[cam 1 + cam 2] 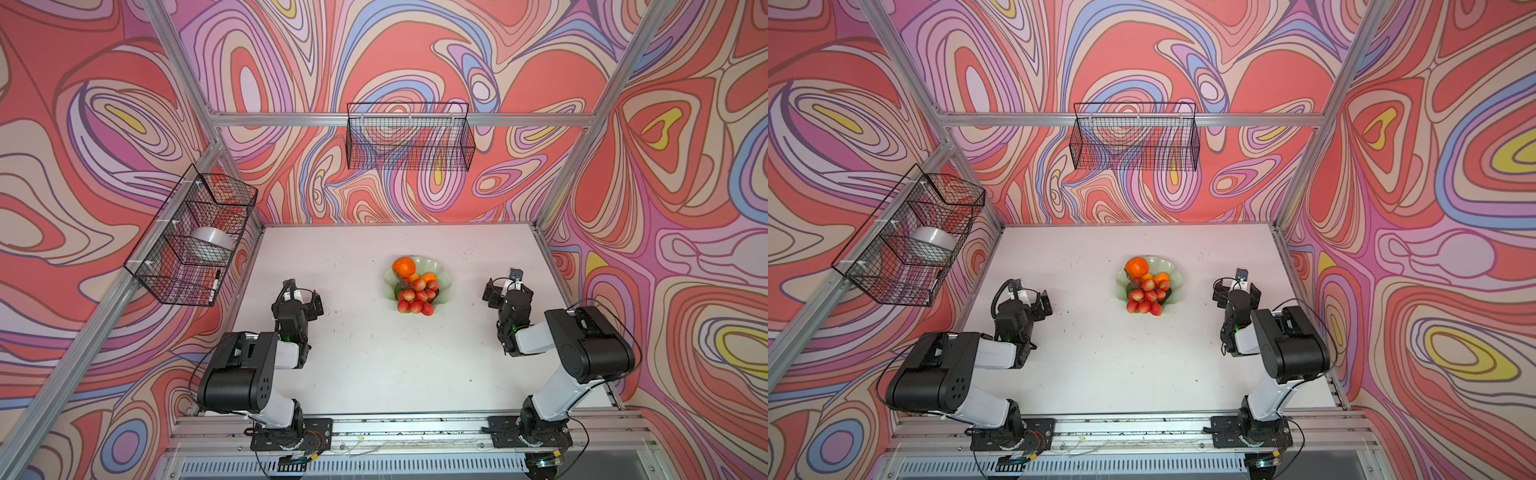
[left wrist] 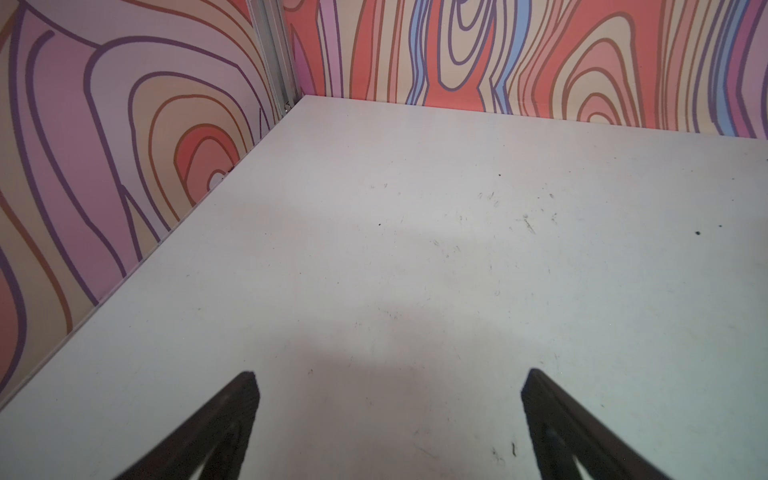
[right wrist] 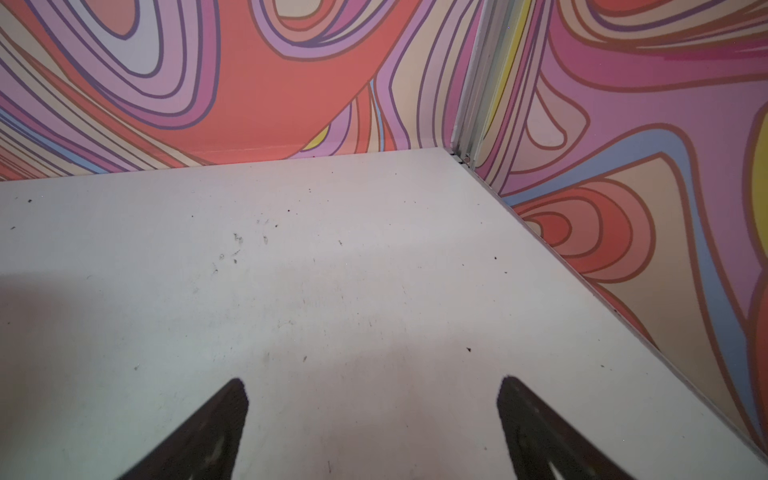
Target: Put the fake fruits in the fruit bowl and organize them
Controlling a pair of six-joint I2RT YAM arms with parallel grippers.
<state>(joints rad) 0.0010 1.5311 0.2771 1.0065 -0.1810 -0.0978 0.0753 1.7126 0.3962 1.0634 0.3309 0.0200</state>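
Observation:
The pale green scalloped fruit bowl (image 1: 441, 268) (image 1: 1174, 271) sits mid-table with the fake fruits piled in it. A lumpy orange fruit (image 1: 404, 266) (image 1: 1136, 266) lies at its far side and a small orange (image 1: 429, 276) (image 1: 1162, 277) beside it. The red-pink grapes (image 1: 417, 297) (image 1: 1148, 297) drape over the near rim. A dark green avocado (image 1: 398, 289) peeks out under them. My left gripper (image 1: 303, 293) (image 1: 1032, 295) (image 2: 390, 378) stands open left of the bowl. My right gripper (image 1: 508, 289) (image 1: 1236, 289) (image 3: 372, 385) stands open to its right. Both hold nothing.
A wire basket (image 1: 191, 237) on the left wall holds a white bowl (image 1: 212, 241) and a marker (image 1: 215, 284). Another wire basket (image 1: 409, 137) hangs on the back wall. Patterned walls and aluminium posts bound the white table (image 1: 374, 353).

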